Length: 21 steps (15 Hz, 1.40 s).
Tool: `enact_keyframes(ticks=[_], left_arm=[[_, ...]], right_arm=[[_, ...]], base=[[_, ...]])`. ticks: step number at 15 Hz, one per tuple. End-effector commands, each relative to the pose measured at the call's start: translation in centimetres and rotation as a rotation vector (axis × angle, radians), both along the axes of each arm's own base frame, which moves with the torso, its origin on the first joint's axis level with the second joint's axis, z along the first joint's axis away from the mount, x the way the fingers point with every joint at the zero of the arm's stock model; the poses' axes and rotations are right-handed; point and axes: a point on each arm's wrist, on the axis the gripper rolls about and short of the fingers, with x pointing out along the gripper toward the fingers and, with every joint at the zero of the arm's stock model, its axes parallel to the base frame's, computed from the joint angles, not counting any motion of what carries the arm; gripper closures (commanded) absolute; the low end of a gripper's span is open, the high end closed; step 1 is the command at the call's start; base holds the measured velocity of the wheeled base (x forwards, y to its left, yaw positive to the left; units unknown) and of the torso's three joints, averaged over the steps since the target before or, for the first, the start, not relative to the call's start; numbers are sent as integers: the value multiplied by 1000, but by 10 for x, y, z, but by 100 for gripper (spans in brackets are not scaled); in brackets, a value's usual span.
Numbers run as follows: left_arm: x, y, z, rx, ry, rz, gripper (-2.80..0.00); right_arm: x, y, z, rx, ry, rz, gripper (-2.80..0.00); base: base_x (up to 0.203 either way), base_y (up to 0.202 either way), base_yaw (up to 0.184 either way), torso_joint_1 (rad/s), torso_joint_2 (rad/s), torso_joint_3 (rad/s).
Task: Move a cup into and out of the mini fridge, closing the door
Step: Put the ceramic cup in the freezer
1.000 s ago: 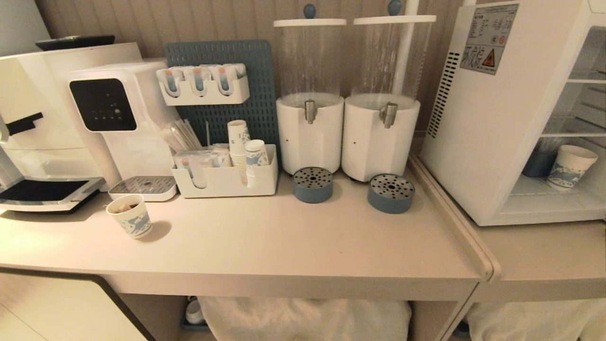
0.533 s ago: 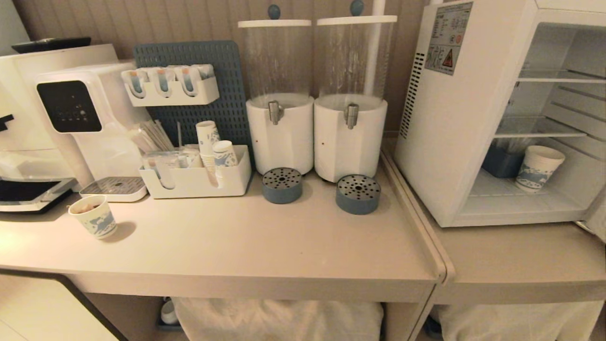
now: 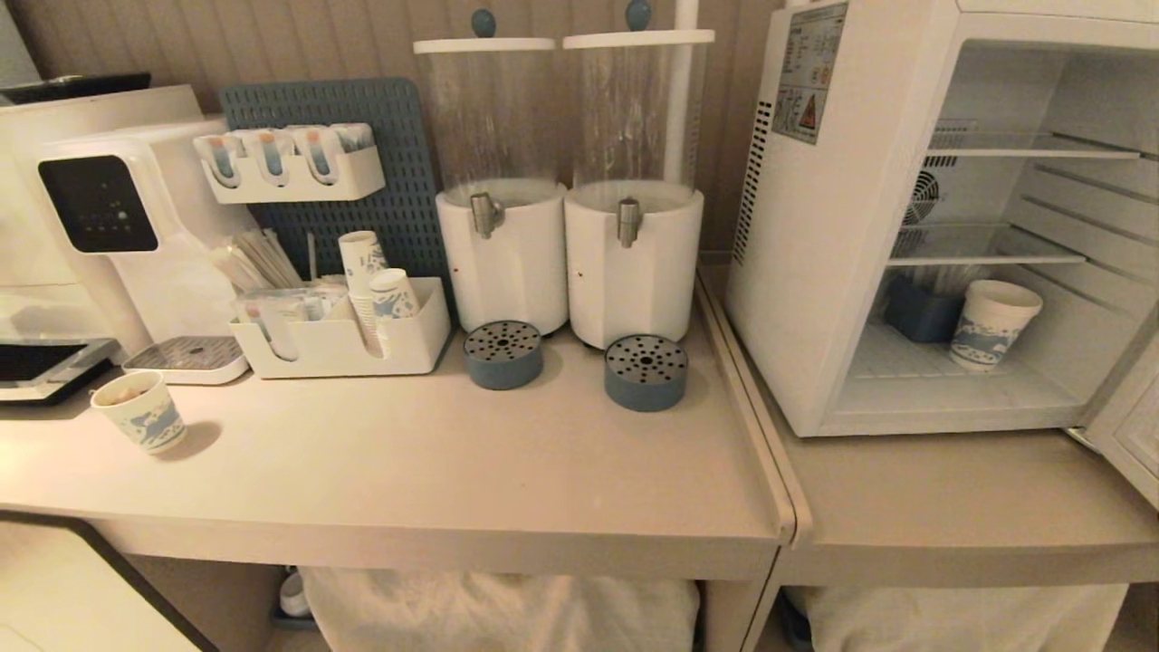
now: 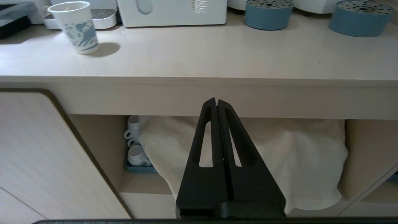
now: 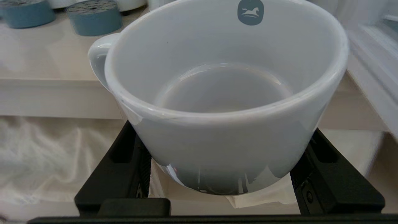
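You have the cup (image 5: 224, 102) pinched upright in the right tool (image 5: 228, 161), fingers (image 5: 124, 165) on both sides, handle toward the table (image 3: 471, 462), held below table-edge level, in front of the mini fridge (image 3: 842, 208). Fridge door (image 3: 1127, 426) is open; a paper cup (image 3: 989, 322) stands inside. Left tool (image 4: 217, 105): pressed together, empty, below the table edge.

Left hand (image 4: 217, 102) closed, below counter (image 4: 199, 62); paper cup (image 4: 76, 26) on top.
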Motion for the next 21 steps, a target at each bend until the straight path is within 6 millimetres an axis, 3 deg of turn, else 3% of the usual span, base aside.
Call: enact_keyframes(ticks=[1, 3, 7, 8, 11, 14, 17, 21], left_arm=[[0, 0, 0, 0, 0, 1, 0], [0, 0, 0, 0, 1, 1, 0], [0, 0, 0, 0, 0, 1, 0], [0, 0, 0, 0, 0, 1, 0], [0, 0, 0, 0, 1, 1, 0], [0, 0, 0, 0, 0, 1, 0], [0, 0, 0, -2, 0, 1, 0], [0, 0, 0, -2, 1, 1, 0]], right_arm=[[0, 0, 0, 1, 1, 1, 0], [-4, 0, 17, 7, -84, 4, 0], [-34, 2, 104, -5, -216, 79, 0], [-27, 2, 121, -6, -163, 99, 0], [17, 3, 163, 10, 24, 128, 0], [85, 3, 186, 46, 161, 138, 0], [154, 3, 188, 58, 148, 144, 0], [235, 1, 156, 63, 93, 161, 0]], base=[[0, 0, 0, 0, 0, 0], [0, 0, 0, 0, 0, 0], [0, 0, 0, 0, 0, 0], [0, 0, 0, 0, 0, 0], [0, 0, 0, 0, 0, 0], [0, 0, 0, 0, 0, 0], [0, 0, 0, 0, 0, 0], [0, 0, 0, 0, 0, 0]])
